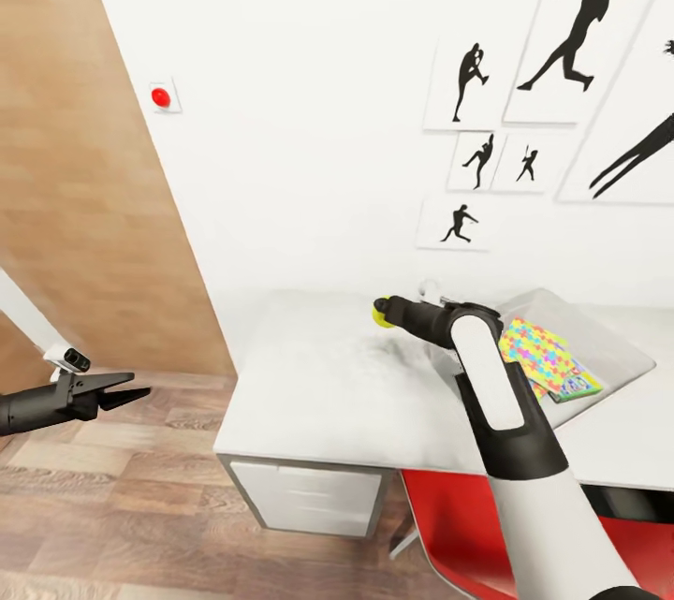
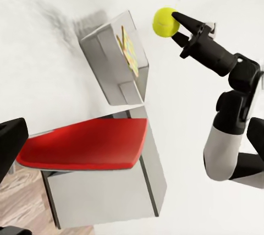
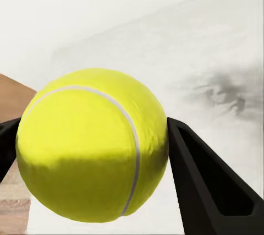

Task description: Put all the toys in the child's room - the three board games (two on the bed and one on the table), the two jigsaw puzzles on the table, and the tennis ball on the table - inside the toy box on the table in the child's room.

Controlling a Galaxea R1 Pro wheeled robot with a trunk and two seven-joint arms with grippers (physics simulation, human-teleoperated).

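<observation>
Ball (image 1: 382,314) is pinched in the right gripper (image 1: 387,312) well above the counter (image 1: 318,394), left of the toy box (image 1: 625,349), so a round thing held at the tips could easily squirt out and roll off.

No words or numbers can be read here. The game box (image 1: 573,384) in the toy box (image 1: 625,352) has print too small to read.
</observation>
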